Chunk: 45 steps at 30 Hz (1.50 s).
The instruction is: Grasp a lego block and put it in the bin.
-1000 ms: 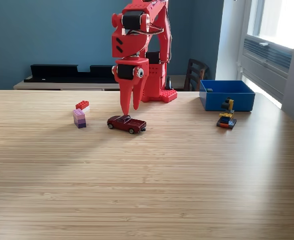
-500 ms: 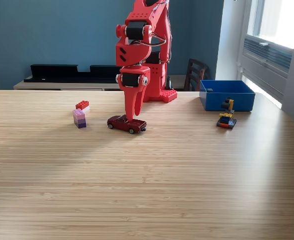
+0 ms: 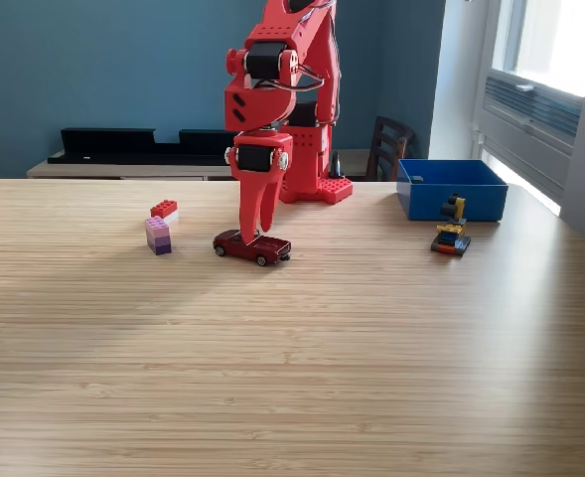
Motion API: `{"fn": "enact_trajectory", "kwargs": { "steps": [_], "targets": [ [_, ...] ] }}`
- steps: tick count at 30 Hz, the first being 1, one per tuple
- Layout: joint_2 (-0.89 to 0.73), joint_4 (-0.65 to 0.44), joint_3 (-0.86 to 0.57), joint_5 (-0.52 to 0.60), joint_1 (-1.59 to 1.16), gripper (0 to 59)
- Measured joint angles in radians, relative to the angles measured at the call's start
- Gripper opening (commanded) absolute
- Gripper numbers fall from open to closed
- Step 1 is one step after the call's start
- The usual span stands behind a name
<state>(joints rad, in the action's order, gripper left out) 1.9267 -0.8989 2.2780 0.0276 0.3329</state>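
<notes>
Exterior view: gripper (image 3: 250,237) pointed down, fingers slightly apart, tips at the roof of a dark red toy car (image 3: 252,246); whether touching, unclear. Left of car: purple block (image 3: 158,237), with a red-and-white block (image 3: 164,210) just behind. Far right on the table (image 3: 292,358): blue bin (image 3: 451,189), a small multicoloured lego build (image 3: 452,231) just before it.

Bin (image 3: 452,197): shallow bright-blue rectangular box, upright, far right of table in exterior view. Purple lego stack (image 3: 158,236) stands far left; red-and-white lego block (image 3: 164,210) just behind it.
</notes>
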Motion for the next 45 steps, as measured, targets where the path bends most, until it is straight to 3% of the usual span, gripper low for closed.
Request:
{"fn": "enact_trajectory", "kwargs": {
  "steps": [12,23,28,34,39,45],
  "targets": [
    [0.000,0.100,0.025,0.083,0.014,21.6],
    [-0.054,0.104,0.011,0.137,0.014,19.9],
    [-0.170,0.061,-0.067,0.152,0.032,18.1],
    [-0.265,-0.003,-0.169,0.169,0.044,0.1],
    [-0.304,-0.040,-0.224,0.184,0.044,0.1],
    [-0.313,-0.160,-0.337,0.190,0.044,0.1]
  ]
}}
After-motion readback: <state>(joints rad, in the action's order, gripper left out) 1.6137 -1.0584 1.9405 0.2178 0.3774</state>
